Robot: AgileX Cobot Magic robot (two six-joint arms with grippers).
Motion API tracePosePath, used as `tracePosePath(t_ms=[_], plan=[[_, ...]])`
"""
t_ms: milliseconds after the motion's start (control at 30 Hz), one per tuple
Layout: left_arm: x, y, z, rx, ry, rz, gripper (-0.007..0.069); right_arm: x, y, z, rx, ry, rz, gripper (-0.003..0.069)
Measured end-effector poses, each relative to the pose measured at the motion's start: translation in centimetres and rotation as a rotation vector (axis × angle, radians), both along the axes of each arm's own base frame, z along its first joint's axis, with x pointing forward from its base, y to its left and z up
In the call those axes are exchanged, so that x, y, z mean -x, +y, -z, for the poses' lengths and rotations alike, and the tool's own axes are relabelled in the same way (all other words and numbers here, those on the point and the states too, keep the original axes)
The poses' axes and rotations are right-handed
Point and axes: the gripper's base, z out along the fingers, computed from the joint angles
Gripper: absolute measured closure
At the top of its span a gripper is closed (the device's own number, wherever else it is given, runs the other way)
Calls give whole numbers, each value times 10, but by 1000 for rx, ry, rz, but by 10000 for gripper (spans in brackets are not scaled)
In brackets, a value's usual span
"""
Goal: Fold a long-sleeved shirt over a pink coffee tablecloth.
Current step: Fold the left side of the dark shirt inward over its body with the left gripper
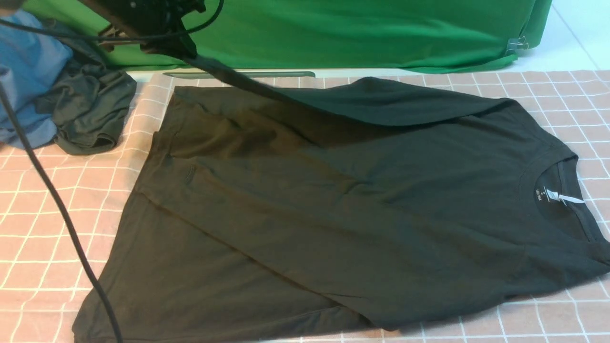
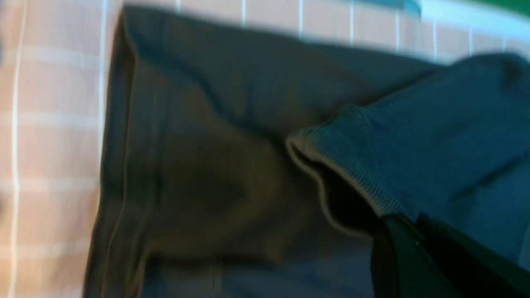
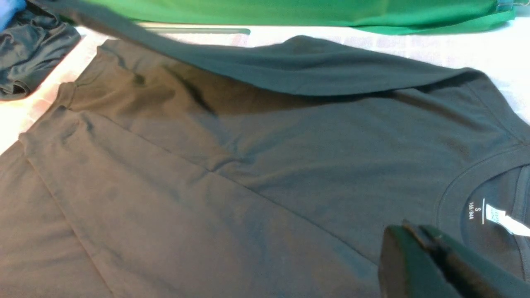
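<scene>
The black long-sleeved shirt (image 1: 333, 200) lies spread on the pink coffee tablecloth (image 1: 47, 200), collar and white neck label (image 1: 569, 197) to the right, hem to the left. One sleeve is folded flat across the body. My left gripper (image 1: 183, 50) hangs above the far left corner, shut on the other sleeve's ribbed cuff (image 2: 352, 165), so that sleeve stretches taut up from the far shoulder. In the left wrist view the left gripper (image 2: 408, 219) pinches the cuff edge. My right gripper (image 3: 408, 227) hovers shut and empty off the shirt's near side.
A blue cloth (image 1: 24, 71) and a smaller dark grey garment (image 1: 90, 109) are heaped at the far left. Green fabric (image 1: 357, 33) runs along the back edge. A black cable (image 1: 57, 205) hangs down over the tablecloth on the left.
</scene>
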Motion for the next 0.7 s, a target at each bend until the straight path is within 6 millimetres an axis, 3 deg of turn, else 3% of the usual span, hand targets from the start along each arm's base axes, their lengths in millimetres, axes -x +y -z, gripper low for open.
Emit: tracePosePath(t_ms=[333,500,700], plan=[[20,1,-6,-5,103,-31,594,0,0,0,8,-1,-4,607],[42,5,1,-42,173,-60,594,0,0,0,22,-6,-10,603],[69,3,37,-55,332,-53,594,0,0,0,22,-6,-11,592]])
